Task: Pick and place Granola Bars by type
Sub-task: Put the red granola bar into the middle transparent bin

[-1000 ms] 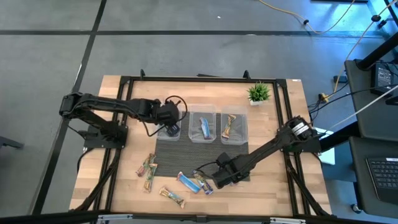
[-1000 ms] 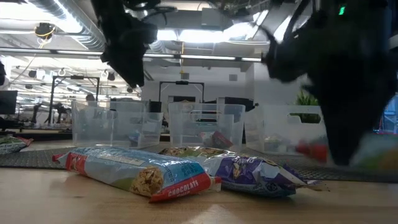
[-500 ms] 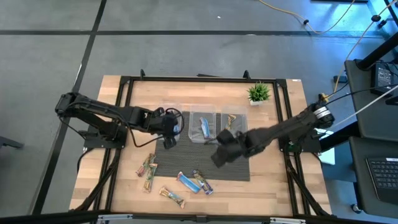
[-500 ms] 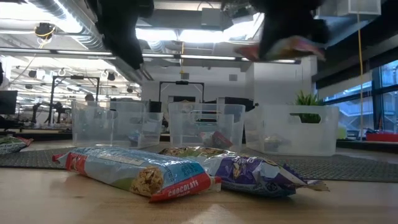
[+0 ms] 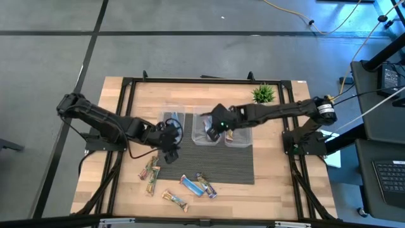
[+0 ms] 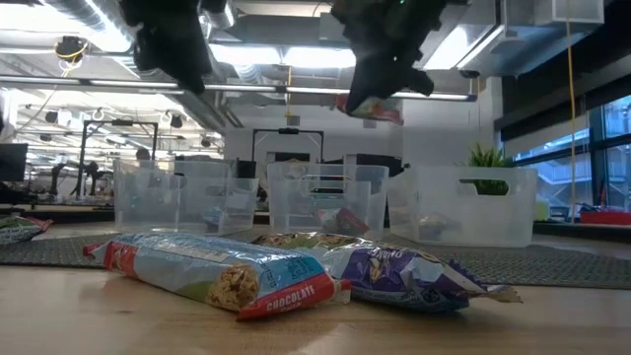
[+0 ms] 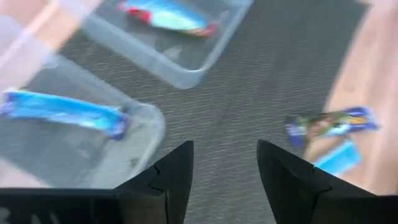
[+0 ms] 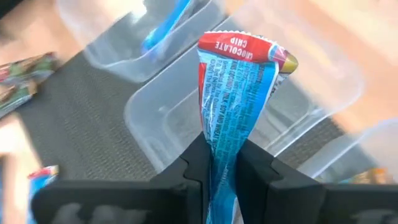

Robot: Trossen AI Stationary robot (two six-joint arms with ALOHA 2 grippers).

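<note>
My right gripper (image 5: 217,126) is above the middle clear bin (image 5: 207,128), shut on a light-blue bar with red ends (image 8: 239,87). That bar also shows in the low view (image 6: 380,106). My left gripper (image 5: 168,151) is open over the dark mat (image 5: 209,161), just near of the left bin (image 5: 172,123); its fingers (image 7: 171,180) are clear of everything. A bright blue bar (image 7: 62,112) lies flat in the left bin. A light-blue bar (image 7: 165,15) lies in the middle bin. Several more bars (image 5: 190,185) lie flat on the near table. My right gripper pinches the light-blue bar between its two fingers at one end (image 8: 219,140). The rest of the wrapper sticks out beyond the fingertips, with the red "chocolate chip" end (image 8: 245,46) farthest out. The bar is lifted clear and hangs below the gripper over the bins.
A third bin (image 5: 238,126) with a tan bar stands right of the middle one. A small green plant (image 5: 263,95) is at the far right corner. Loose bars lie at the near left (image 5: 150,169) and near centre (image 5: 175,199). A black frame (image 5: 126,82) rims the table.
My right gripper, shut on the light-blue bar, rose from the near part of the table and swung toward the far edge, ending over the middle bin with the bar lifted clear. My left gripper moved from over the left bin toward the near edge, above the mat.
</note>
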